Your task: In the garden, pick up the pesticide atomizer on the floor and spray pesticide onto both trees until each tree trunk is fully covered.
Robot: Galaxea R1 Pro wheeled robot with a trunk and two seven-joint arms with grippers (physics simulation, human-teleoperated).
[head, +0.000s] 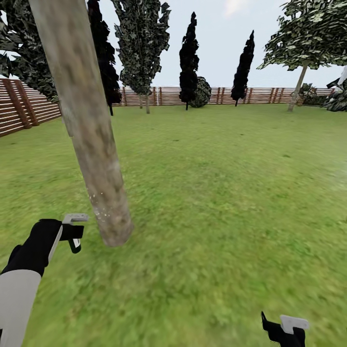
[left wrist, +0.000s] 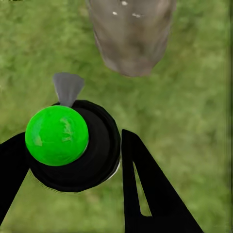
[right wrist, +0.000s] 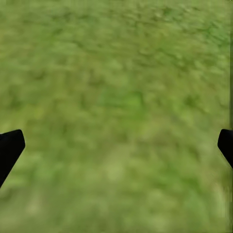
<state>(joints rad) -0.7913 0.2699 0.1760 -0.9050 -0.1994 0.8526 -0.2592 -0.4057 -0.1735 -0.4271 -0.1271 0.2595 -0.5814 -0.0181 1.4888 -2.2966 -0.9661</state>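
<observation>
The left gripper (left wrist: 73, 160) clasps the pesticide atomizer (left wrist: 73, 145), its body mostly hidden under a green cap, just beside the speck-dotted tree trunk (head: 91, 144) whose top is cut off, while the right gripper (right wrist: 116, 145), fingers spread, hangs over grass (head: 231, 193).

Floor (head: 217, 193): green grass — a wide lawn.
On it: tree trunk (head: 91, 135), leaning, its foot planted in the grass — wooden fence (head: 24, 108) at the lawn's edge.

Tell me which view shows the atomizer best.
Left wrist view: the atomizer sits between the left gripper jaws, green cap and grey nozzle clear. Head view catches the left gripper by the tree trunk. Right wrist view shows grass.
</observation>
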